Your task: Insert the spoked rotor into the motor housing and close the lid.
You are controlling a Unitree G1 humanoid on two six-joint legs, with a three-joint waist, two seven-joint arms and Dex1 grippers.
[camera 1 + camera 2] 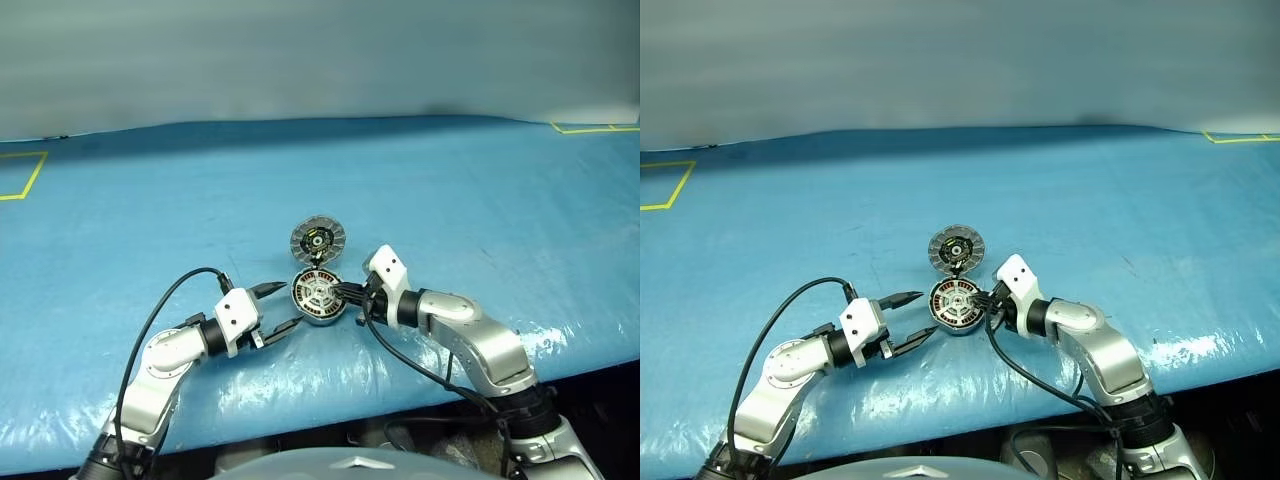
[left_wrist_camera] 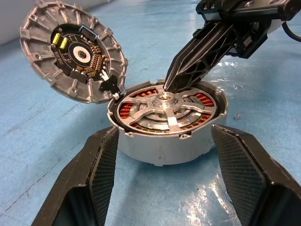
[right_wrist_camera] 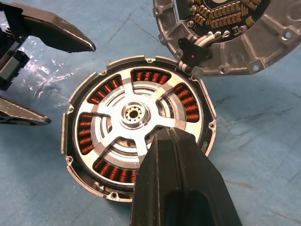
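Even, bright overhead light; glare glints off the wrinkled blue table cover [image 1: 480,200], and all views stay sharp.

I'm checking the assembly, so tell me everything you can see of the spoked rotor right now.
The spoked rotor is a shiny silver metal wheel with broad flat spokes running from a round central hub to a thin rim. It lies flat inside the motor housing, with copper windings showing between its spokes. The shut right claw presses its tip down on the rotor beside the hub. The open left claw flanks the housing without touching the rotor. The lid stands open behind it.
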